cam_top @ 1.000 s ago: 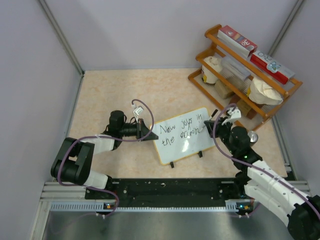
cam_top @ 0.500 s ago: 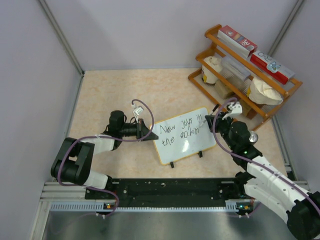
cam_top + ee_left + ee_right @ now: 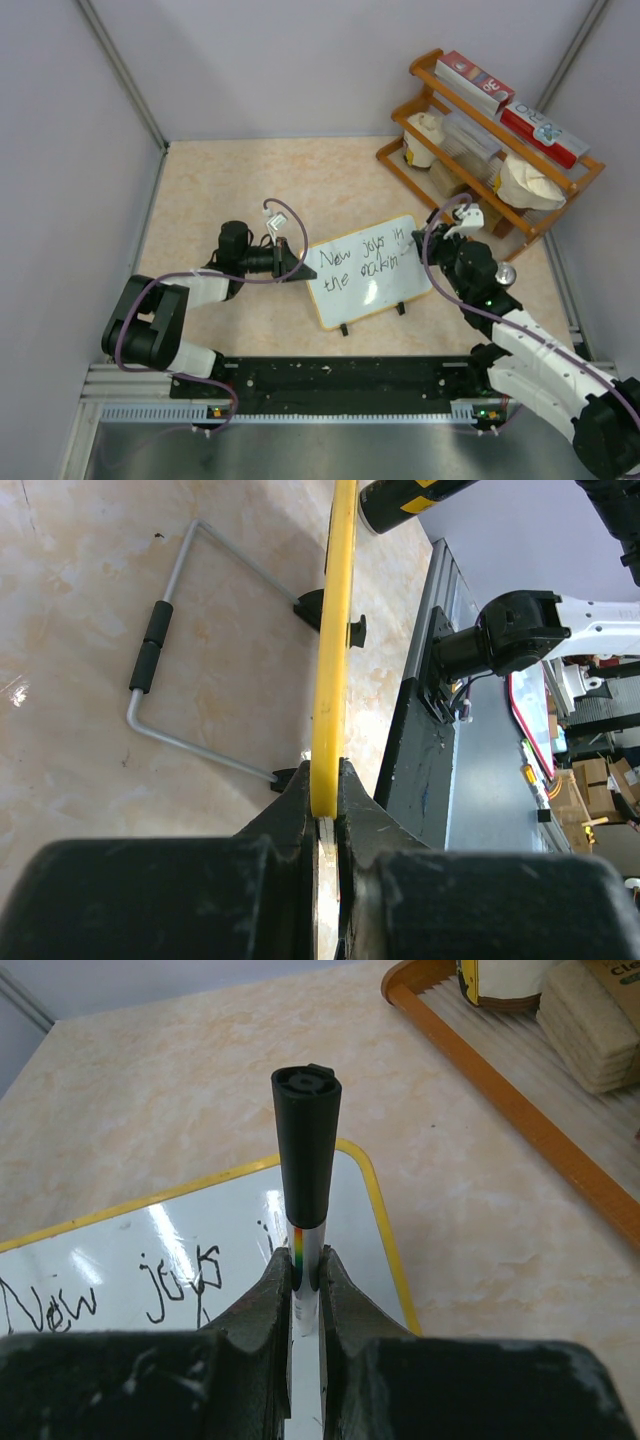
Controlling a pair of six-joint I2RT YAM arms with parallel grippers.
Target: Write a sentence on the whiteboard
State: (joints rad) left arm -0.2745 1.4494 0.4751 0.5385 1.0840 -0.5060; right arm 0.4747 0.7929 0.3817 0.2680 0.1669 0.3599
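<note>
Tabletop (image 3: 230,180) in pale marbled beige spreads widest behind and to the left of the whiteboard (image 3: 365,270), and that is where the free room lies; grey walls close it off well beyond the board. To the right of the board, just behind its far right corner, stands a wooden rack (image 3: 590,172) loaded with boxes and bowls, so that side is tight. The whiteboard itself stands propped on a wire stand (image 3: 170,680) and two black feet (image 3: 345,328), and its face reads what looks like "New joys in the makin". The left gripper (image 3: 290,262) is pressed together on the board's left edge, pinching the yellowish frame and steadying it. The right gripper (image 3: 435,240) sits at the board's right edge, clamped on a marker (image 3: 305,1130). Over the last second it has drawn a little back off that edge toward the rack, while the lettering looks the same. I judge this a lift between strokes, with the last word still short of its ending. Little white is left to the right of that word before the frame, so the next letter must be small or drop to the bare strip below. The rack's lower rail, close behind the wrist, leaves scant swing
</note>
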